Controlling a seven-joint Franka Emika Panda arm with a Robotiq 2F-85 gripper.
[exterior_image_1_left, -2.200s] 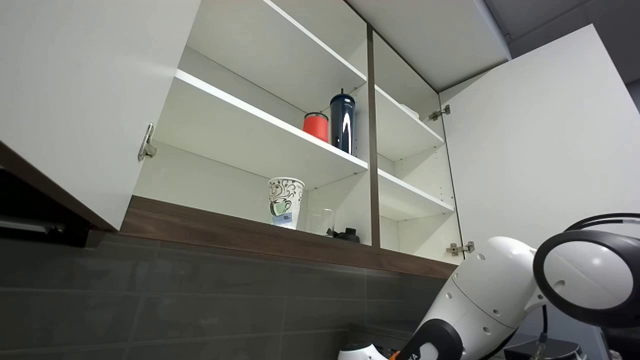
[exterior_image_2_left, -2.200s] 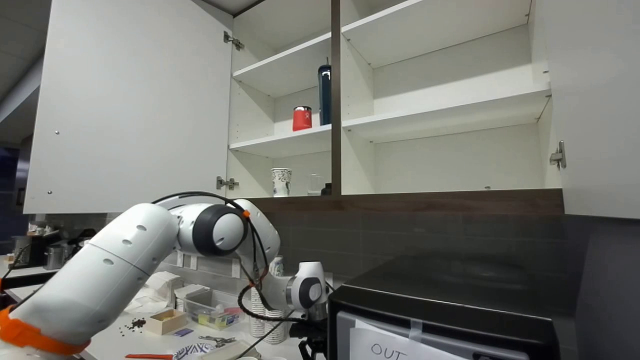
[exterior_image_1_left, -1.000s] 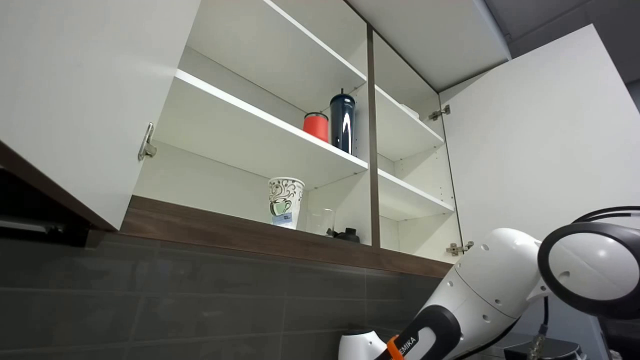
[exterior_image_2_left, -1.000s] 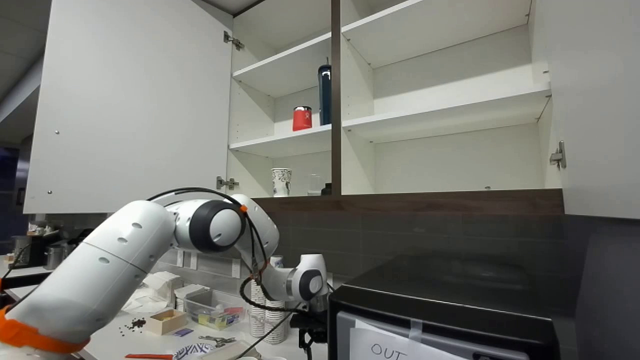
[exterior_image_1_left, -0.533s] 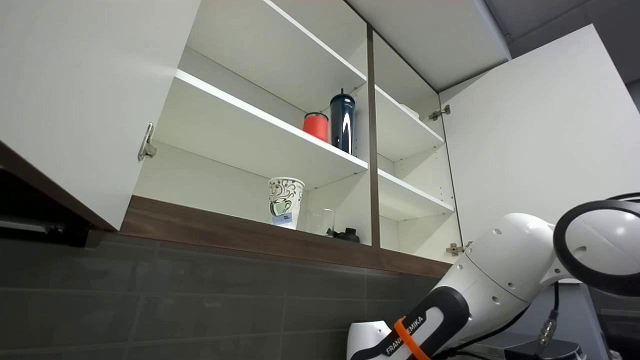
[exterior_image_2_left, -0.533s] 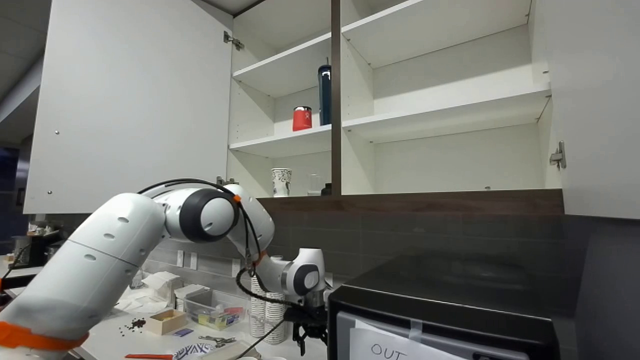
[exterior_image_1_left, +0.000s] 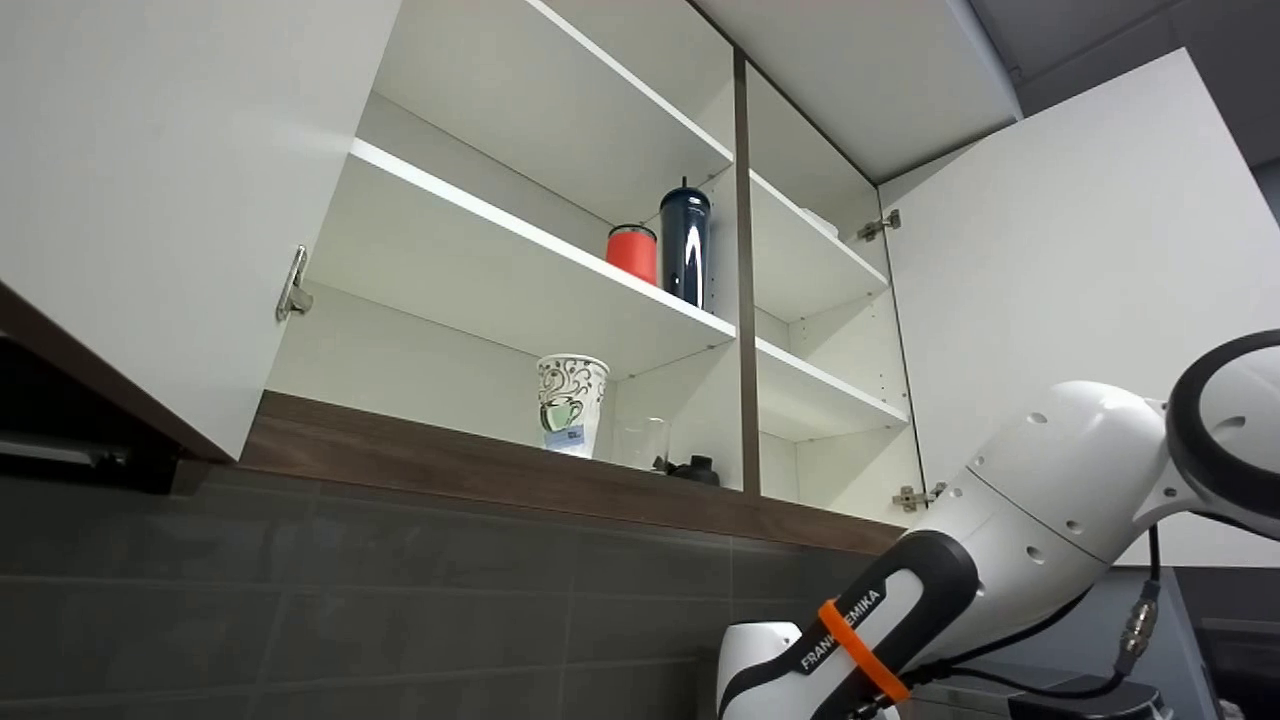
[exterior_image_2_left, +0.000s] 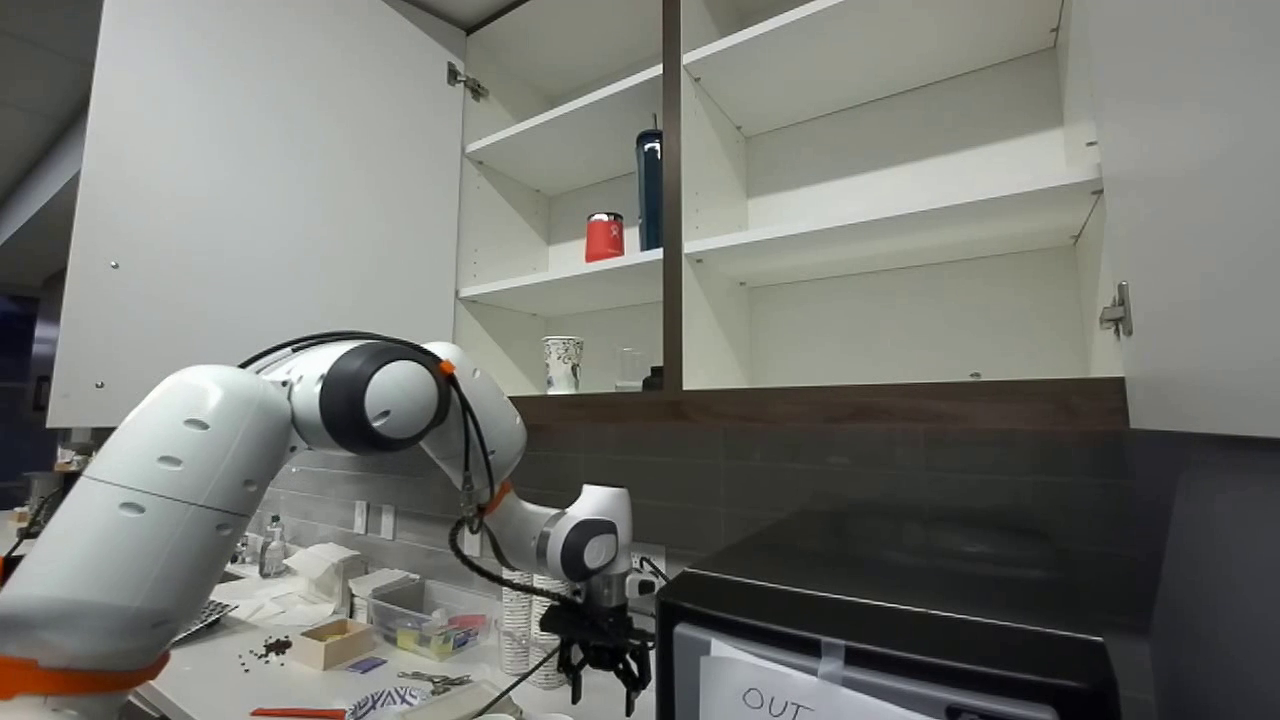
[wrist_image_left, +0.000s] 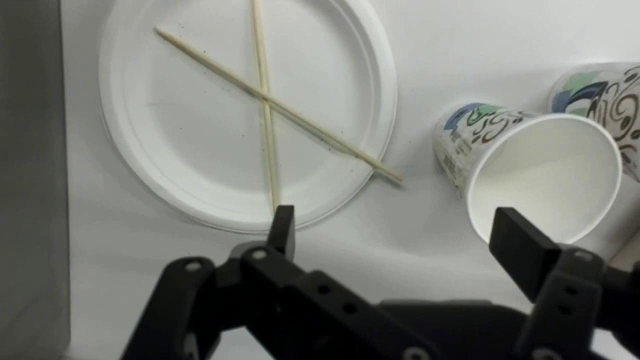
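Observation:
My gripper (wrist_image_left: 397, 217) stands wide open over a white counter, and its fingers hold nothing. Below it in the wrist view, to the upper left, lies a white round plate (wrist_image_left: 200, 150). Two thin wooden sticks (wrist_image_left: 220, 71) cross on that plate; the end of one passes behind the left fingertip. Toward the right is a white patterned paper cup (wrist_image_left: 492, 130), its open mouth facing the camera and partly covered by the right fingertip. A similar cup (wrist_image_left: 612, 100) shows behind it, cut off by the picture's edge. In an exterior view the gripper (exterior_image_2_left: 604, 690) points down beside a black appliance (exterior_image_2_left: 880, 600).
The open wall cabinet above holds a red mug (exterior_image_1_left: 632, 253), a dark blue tumbler (exterior_image_1_left: 685, 245), a paper cup (exterior_image_1_left: 572, 400) and a clear glass (exterior_image_1_left: 640, 443). On the counter are stacked cups (exterior_image_2_left: 516, 625), a clear bin (exterior_image_2_left: 430, 620) and a small wooden box (exterior_image_2_left: 332, 643).
The arm has drawn back and its elbow has risen. My gripper has come out from behind the black appliance, so more of it shows. It has opened wider; the cabinet items have not moved.

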